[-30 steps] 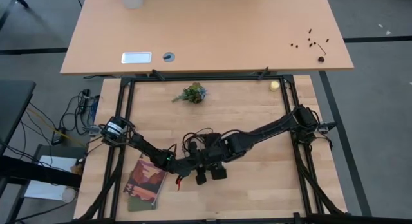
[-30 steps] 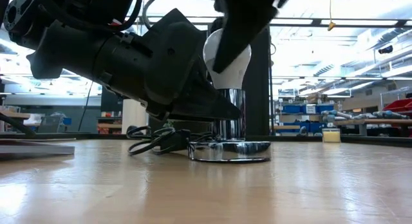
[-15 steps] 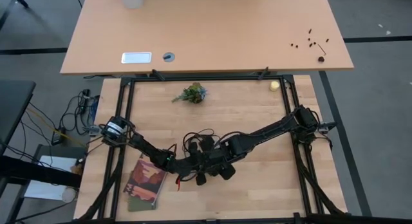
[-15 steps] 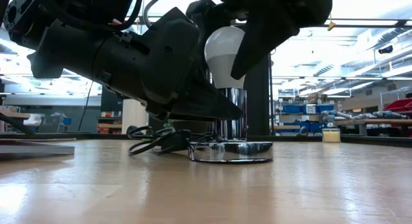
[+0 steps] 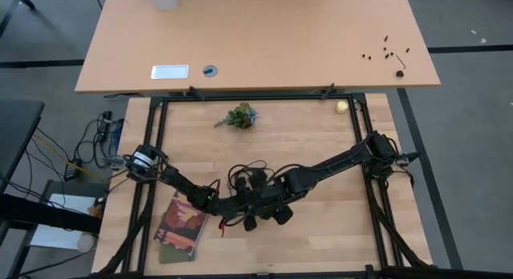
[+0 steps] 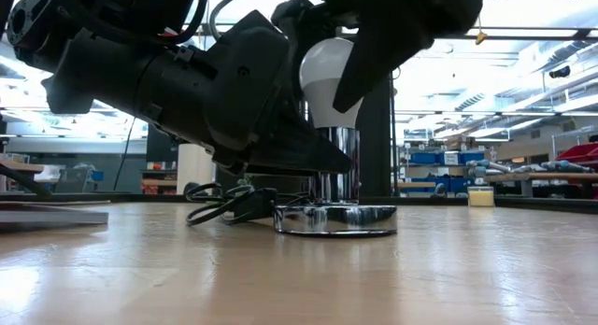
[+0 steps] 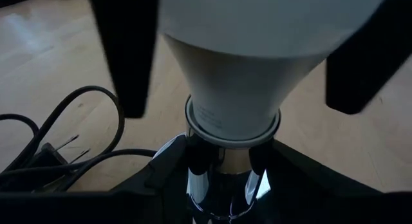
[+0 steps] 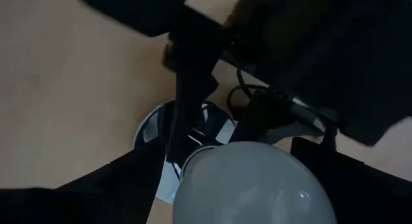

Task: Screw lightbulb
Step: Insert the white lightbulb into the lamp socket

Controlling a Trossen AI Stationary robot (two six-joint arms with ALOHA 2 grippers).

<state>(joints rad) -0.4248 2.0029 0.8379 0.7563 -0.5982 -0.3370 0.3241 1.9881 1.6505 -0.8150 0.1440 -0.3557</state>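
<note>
The white frosted lightbulb [image 6: 327, 77] stands upright with its base in a chrome socket post [image 6: 334, 162]. The post rises from a flat round silver disc [image 6: 336, 219] on the table, with a black cord [image 6: 224, 202] beside it. My left gripper [image 7: 222, 185] comes in low from the table's left and is shut on the post. My right gripper [image 8: 251, 185] is above, open around the bulb's globe. In the high view both grippers [image 5: 260, 205] meet near the table's middle and hide the bulb. My left gripper pinches the chrome socket post [image 7: 219, 179] between its two fingers, just under the bulb's neck. The fingers lie nearly level, coming from the table's left, across the upright post. The disc stays flat on the table. My right gripper is open around the bulb's wide globe [image 8: 251, 176], its two fingers [image 6: 374, 54] apart, one on each side. The fingers come from above, pointing down. The bulb stands upright with its base in the socket post.
A booklet [image 5: 180, 227] lies at the near left of the table. A green plant sprig [image 5: 238, 116] and a small pale yellow round object [image 5: 342, 107] lie near the far edge. The cord loops [image 5: 240, 171] behind the grippers. A second table [image 5: 256, 38] stands beyond.
My right gripper has turned about the upright bulb: its finger, which stood in front of the globe in the low view, now stands at the globe's right side. My left gripper has kept its hold on the post.
</note>
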